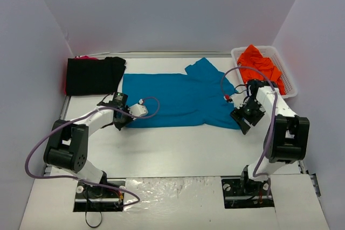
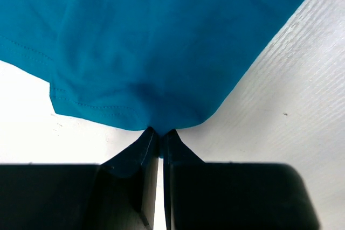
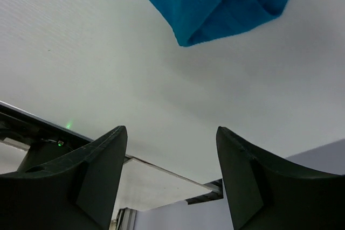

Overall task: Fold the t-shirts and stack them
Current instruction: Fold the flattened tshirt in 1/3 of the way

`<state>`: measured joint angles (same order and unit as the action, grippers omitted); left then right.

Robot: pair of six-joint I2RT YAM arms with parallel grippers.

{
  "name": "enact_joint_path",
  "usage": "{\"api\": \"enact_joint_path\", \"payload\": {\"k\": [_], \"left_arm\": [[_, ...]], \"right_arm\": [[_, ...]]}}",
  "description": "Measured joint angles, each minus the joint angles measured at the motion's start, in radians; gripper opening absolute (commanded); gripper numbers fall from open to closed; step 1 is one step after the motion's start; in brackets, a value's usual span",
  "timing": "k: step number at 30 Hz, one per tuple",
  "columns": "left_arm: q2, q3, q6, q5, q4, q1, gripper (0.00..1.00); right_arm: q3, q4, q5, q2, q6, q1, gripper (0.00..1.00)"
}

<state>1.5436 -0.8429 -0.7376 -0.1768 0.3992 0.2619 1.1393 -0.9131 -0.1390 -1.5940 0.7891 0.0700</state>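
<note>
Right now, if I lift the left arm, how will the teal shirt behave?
Probably floppy: the teal shirt lies flat with soft wrinkles, so it should drape from the left gripper, pinched shut on its corner. Likely light. Only one corner is held, so the rest may drag across the table and bunch.

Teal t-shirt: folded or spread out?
Spread out. The teal t-shirt lies full-length on the table, both sleeves sticking out; the left gripper is shut on its hem corner.
</note>
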Motion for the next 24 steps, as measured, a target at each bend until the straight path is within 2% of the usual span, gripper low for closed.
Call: {"api": "enact_joint_path", "payload": {"k": [8, 16, 19, 20, 21, 22, 23, 24], "left_arm": [[-0.009, 0.011, 0.021, 0.000, -0.010, 0.017, 0.03], [-0.013, 0.019, 0.035, 0.005, -0.023, 0.019, 0.02], [-0.013, 0.019, 0.038, 0.005, -0.024, 0.019, 0.02], [-0.013, 0.019, 0.039, 0.006, -0.024, 0.019, 0.03], [-0.013, 0.019, 0.040, 0.006, -0.024, 0.019, 0.03], [-0.013, 0.019, 0.041, 0.006, -0.024, 0.019, 0.02], [-0.013, 0.019, 0.042, 0.006, -0.024, 0.019, 0.02], [-0.014, 0.019, 0.042, 0.006, -0.024, 0.019, 0.02]], "right_arm": [[0.041, 0.000, -0.078, -0.216, 0.028, 0.001, 0.62], [0.116, 0.005, -0.119, -0.300, 0.032, -0.005, 0.53], [0.122, 0.015, -0.121, -0.319, 0.029, -0.011, 0.43], [0.122, 0.018, -0.121, -0.326, 0.027, -0.013, 0.29], [0.122, 0.021, -0.121, -0.333, 0.026, -0.015, 0.29], [0.122, 0.024, -0.121, -0.336, 0.023, -0.020, 0.24], [0.122, 0.025, -0.120, -0.339, 0.026, -0.021, 0.09], [0.122, 0.028, -0.119, -0.342, 0.027, -0.023, 0.00]]}}
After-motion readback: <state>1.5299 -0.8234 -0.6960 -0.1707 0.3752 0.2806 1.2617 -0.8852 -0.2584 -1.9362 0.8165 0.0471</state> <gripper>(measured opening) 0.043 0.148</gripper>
